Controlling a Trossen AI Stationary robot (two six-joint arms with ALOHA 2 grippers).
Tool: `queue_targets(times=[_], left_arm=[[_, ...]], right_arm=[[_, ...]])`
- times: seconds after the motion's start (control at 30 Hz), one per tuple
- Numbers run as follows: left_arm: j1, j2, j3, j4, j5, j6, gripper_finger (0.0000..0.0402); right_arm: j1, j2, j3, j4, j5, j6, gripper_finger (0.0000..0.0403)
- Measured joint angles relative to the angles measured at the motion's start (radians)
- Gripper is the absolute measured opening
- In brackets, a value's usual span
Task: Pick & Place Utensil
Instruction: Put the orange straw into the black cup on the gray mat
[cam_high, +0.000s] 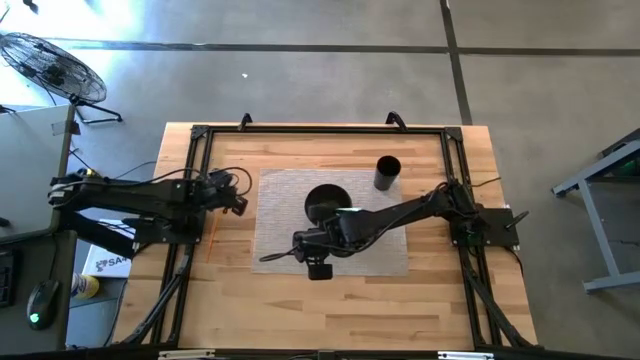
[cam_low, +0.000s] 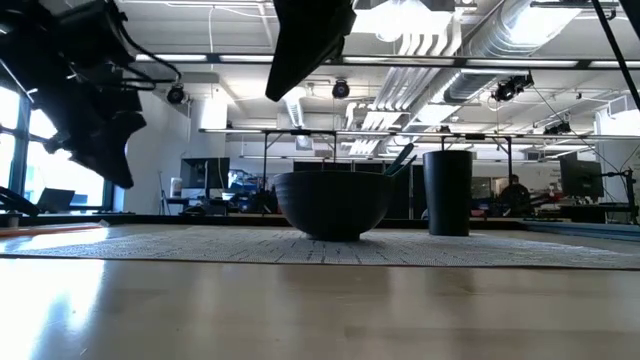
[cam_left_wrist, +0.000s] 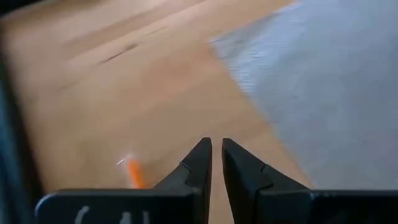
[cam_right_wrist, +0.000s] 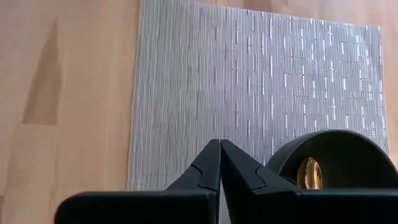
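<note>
Best guess at the utensil (cam_low: 400, 158): slim dark handle poking up at a slant between the bowl (cam_low: 331, 205) and the cup (cam_low: 447, 192) in the low view. Can't tell which of the two holds it.

Nothing in the right gripper (cam_right_wrist: 219, 147): fingers pressed together, empty, hanging over the woven mat (cam_right_wrist: 249, 74) just beside the bowl. Hard to call the step. Could be pre-pick, could be utensil already dropped off.

If pre-pick, next up: spread those fingers, line up over the handle, come down around it without bumping bowl or cup.

Left gripper (cam_left_wrist: 216, 147) moving over bare table (cam_left_wrist: 93, 93) by the mat's edge, fingers a sliver apart, holding nothing.
</note>
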Motion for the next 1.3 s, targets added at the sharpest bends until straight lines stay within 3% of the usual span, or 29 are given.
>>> queue_targets(times=[0.27, 0.77, 1.1, 1.3], left_arm=[[0.145, 0.029, -0.054, -0.069, -0.004, -0.173, 0.0035], [0.264, 0.040, -0.126, -0.015, 0.023, -0.167, 0.0037], [0.263, 0.040, -0.126, 0.032, 0.061, -0.102, 0.0118], [0.263, 0.045, -0.126, 0.027, 0.099, -0.128, 0.0129]], right_arm=[[0.003, 0.000, 0.000, 0.002, 0.012, 0.017, 0.0002], [0.019, 0.000, 0.000, 0.024, 0.010, 0.027, 0.0001], [0.019, 0.000, 0.000, 0.024, 0.011, 0.028, 0.0002], [0.019, 0.000, 0.000, 0.024, 0.012, 0.030, 0.0003]])
